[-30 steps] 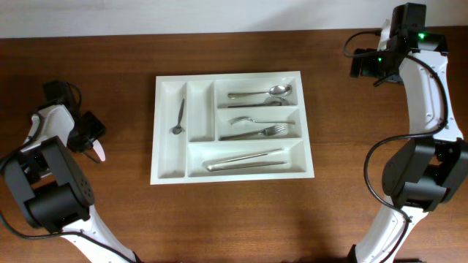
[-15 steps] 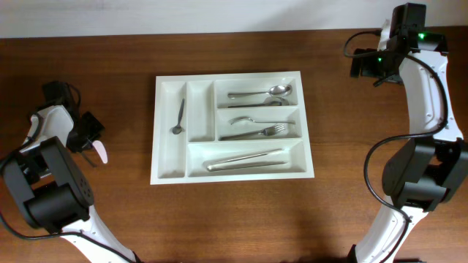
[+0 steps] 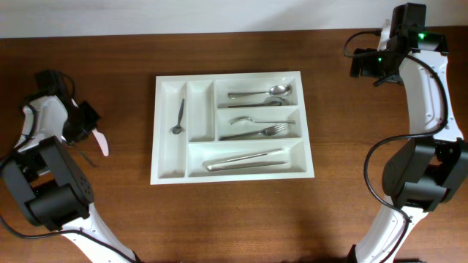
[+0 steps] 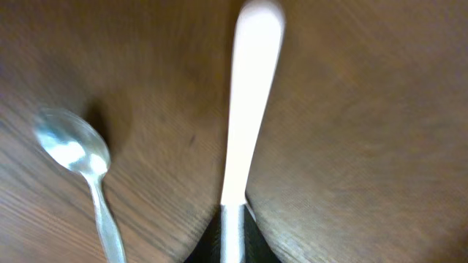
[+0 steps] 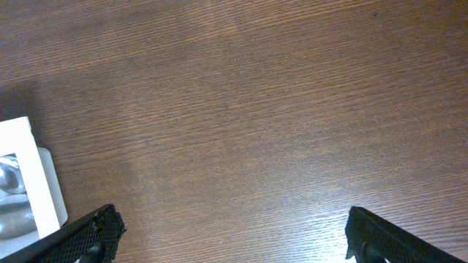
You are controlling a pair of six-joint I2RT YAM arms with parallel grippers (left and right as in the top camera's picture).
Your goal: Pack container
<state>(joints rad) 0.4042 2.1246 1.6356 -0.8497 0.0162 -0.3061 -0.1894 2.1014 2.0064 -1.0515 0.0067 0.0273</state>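
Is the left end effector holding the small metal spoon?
No, the small metal spoon lies on the brown wooden table beside the long white-handled utensil that the left end effector grips.

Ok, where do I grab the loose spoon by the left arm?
Take the spoon by its thin handle, from straight above with jaws across it: it lies flat on the table, and the bowl is wide and rounded. The left gripper holds a white utensil, so free it first.
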